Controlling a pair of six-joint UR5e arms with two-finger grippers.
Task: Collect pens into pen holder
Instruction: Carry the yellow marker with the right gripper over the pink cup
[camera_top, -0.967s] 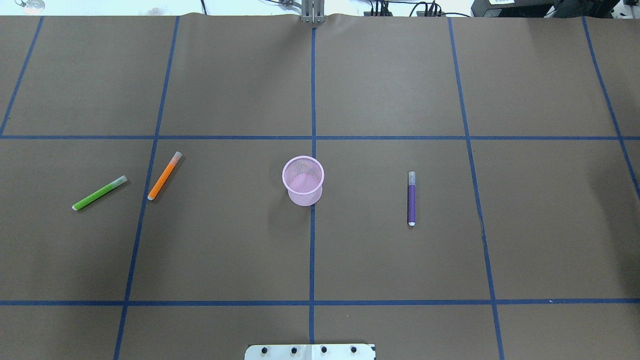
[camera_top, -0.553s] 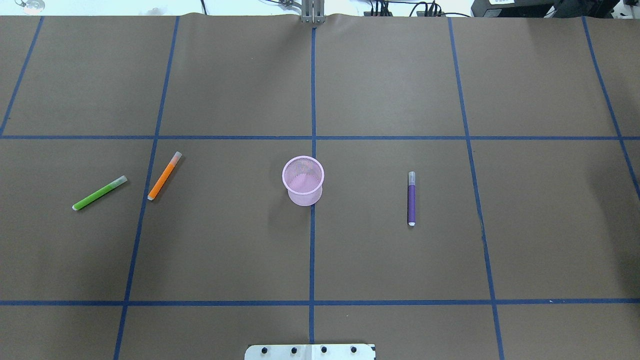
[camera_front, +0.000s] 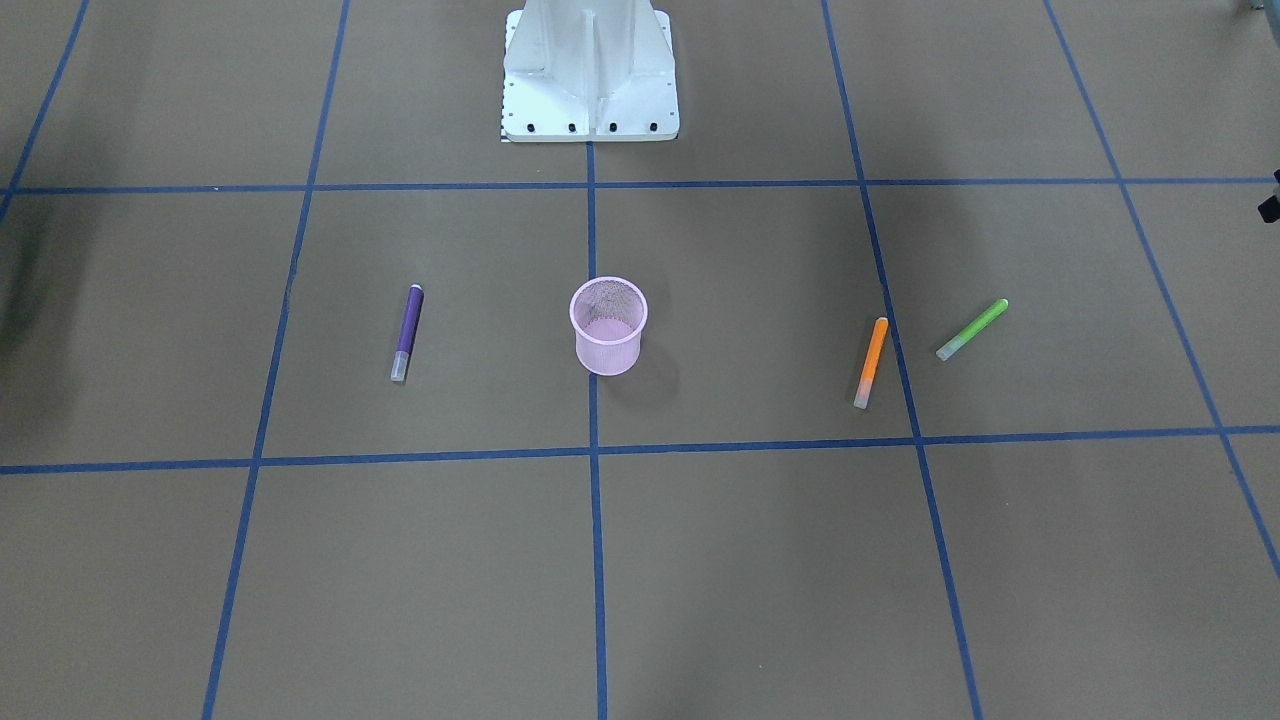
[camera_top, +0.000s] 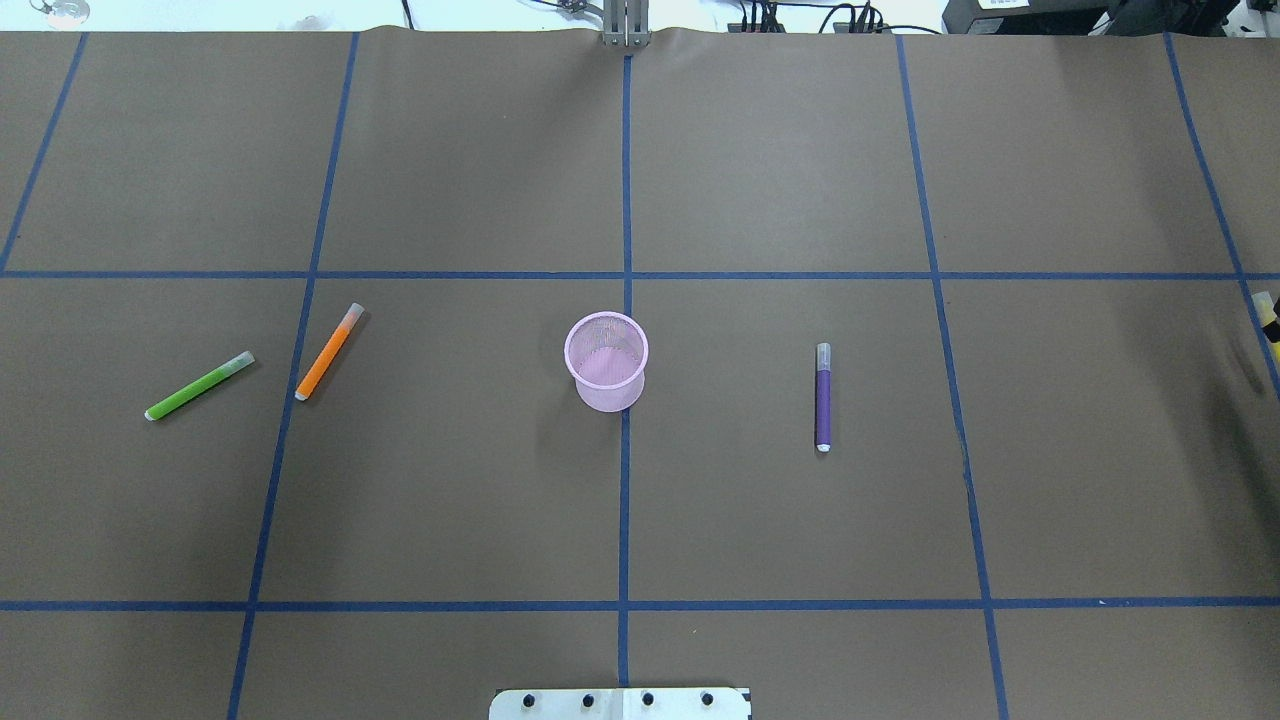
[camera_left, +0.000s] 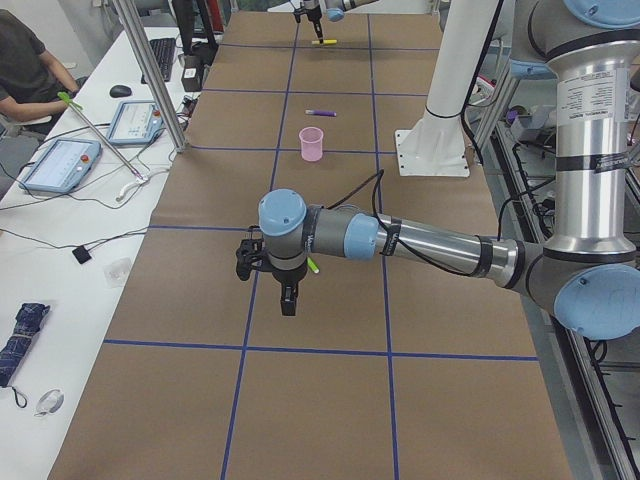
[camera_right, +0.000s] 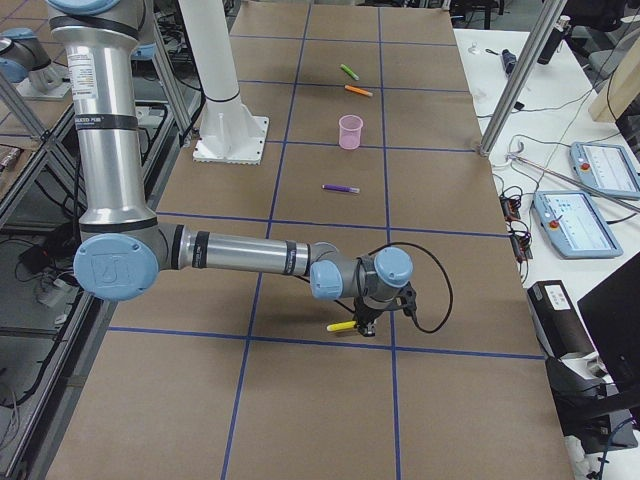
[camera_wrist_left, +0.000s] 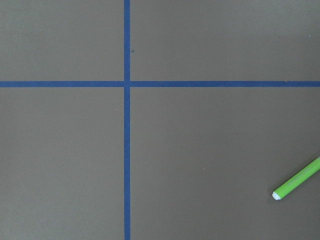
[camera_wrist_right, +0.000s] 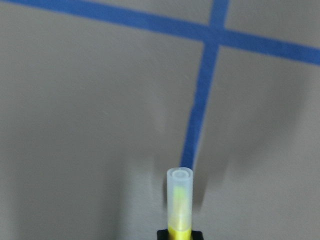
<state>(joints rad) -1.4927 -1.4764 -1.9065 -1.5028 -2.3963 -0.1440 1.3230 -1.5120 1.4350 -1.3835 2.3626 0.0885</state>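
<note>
Yellow pen (camera_wrist_right: 179, 200): likely light, stiff, slick; best held mid-barrel.
Right jaws: clamped on its barrel.
Left jaws: cannot tell.

Brown paper-covered table (camera_top: 460, 150), blue tape grid (camera_top: 627, 180).

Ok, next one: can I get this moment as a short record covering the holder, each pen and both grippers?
holder: small pink wire-mesh cup, upright, centre of the scene
pens in cup: none
purple marker pen: lying flat on the robot's right of the cup
orange marker pen: lying flat on the robot's left of the cup
green marker pen: lying flat, further left, not touching the orange one
yellow marker pen: clamped in the right gripper, pale cap end sticking out
left gripper: hangs near the green pen; open or shut cannot be told
</note>
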